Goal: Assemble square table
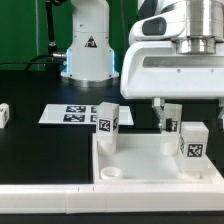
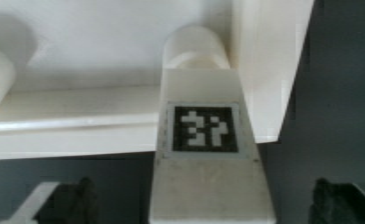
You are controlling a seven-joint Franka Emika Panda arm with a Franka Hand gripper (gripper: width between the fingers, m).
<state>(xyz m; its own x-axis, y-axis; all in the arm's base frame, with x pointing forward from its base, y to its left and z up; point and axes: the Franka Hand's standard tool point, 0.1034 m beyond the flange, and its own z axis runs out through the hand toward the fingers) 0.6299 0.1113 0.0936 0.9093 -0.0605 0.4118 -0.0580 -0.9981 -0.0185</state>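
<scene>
The square table slab lies white and rimmed at the front right, with a round socket in its near corner. Two tagged white legs stand upright on it, one at the exterior view's left corner and one at the right. A third leg stands at the back. My gripper hangs over the right leg, open. In the wrist view this tagged leg sits between my dark fingers, with a gap on each side. The slab shows behind it.
The marker board lies flat behind the slab, in front of the robot base. A small white block sits at the exterior view's left edge. A long white bar runs along the front.
</scene>
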